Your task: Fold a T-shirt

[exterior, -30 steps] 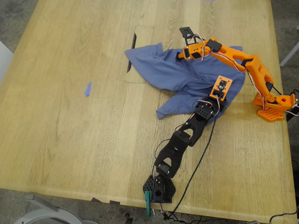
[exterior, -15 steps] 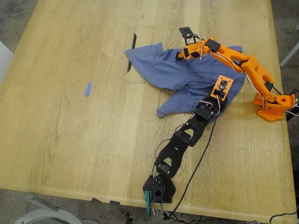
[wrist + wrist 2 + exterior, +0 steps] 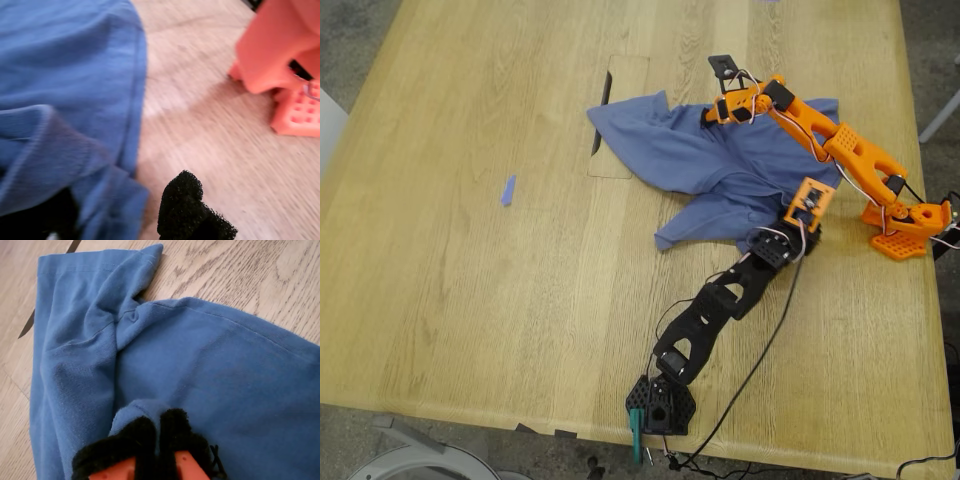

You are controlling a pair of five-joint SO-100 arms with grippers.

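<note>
- Tiny blue strip (image 3: 507, 190): lies alone on the table (image 3: 470, 320) toward the exterior view's left, well apart from the work. No risk from it.
- Table slot (image 3: 601, 112): dark opening just beside the shirt's far corner. Risk: a dragged sleeve could snag or drop into it.
- T-shirt (image 3: 720, 165): periwinkle blue, crumpled and not yet folded, lying right of centre in the exterior view between the two arms. No print shows. Risk: any fold made over these wrinkles would likely come out skewed.
- My second gripper (image 3: 156, 432): jaws narrow, pads close together on a small ridge of cloth at the shirt's far edge. Risk: such a thin pinch may slip out on a pull, or lift a single layer only.
- My first gripper (image 3: 807, 205): at the shirt's near right hem in the exterior view. Its wrist view is blurred, with cloth between the dark pads; I cannot tell whether it grips. Risk: if it is loose, the hem stays behind.
- Orange arm base (image 3: 905, 230): near my first gripper. Risk: collision if it swings further toward the exterior view's right.
</note>
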